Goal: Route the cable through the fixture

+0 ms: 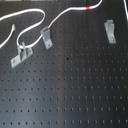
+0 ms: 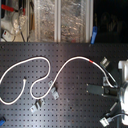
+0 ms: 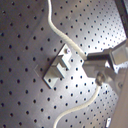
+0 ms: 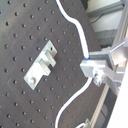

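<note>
The cable lies in loops on the black perforated worktop, its red band near the gripper. In both wrist views the cable runs just beside a metal fixture. The gripper is closed on the cable.

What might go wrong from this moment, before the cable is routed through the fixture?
1. In the second wrist view the cable runs beside the near fixture, not inside it; a pull may drag it past.
2. In the first exterior view its loops lie close to the middle fixture and the leftmost fixture; they may snag there.
3. The end effector grips the cable; it may slip.
</note>
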### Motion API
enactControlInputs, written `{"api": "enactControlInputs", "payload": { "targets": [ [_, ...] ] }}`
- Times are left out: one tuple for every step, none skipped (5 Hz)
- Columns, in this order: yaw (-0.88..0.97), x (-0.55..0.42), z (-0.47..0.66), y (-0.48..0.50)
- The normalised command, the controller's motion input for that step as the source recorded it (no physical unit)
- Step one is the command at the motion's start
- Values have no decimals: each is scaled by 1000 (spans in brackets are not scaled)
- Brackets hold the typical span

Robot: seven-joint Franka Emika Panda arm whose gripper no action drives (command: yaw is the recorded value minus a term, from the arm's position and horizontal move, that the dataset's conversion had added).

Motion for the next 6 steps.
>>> {"api": "enactControlInputs", "payload": {
  "targets": [
    [0, -19, 0, 4],
    [0, 0, 0, 39],
    [34, -359, 234, 294],
    [0, -328, 282, 367],
    [-117, -190, 267, 441],
    [-166, -93, 448, 99]
  ]
}}
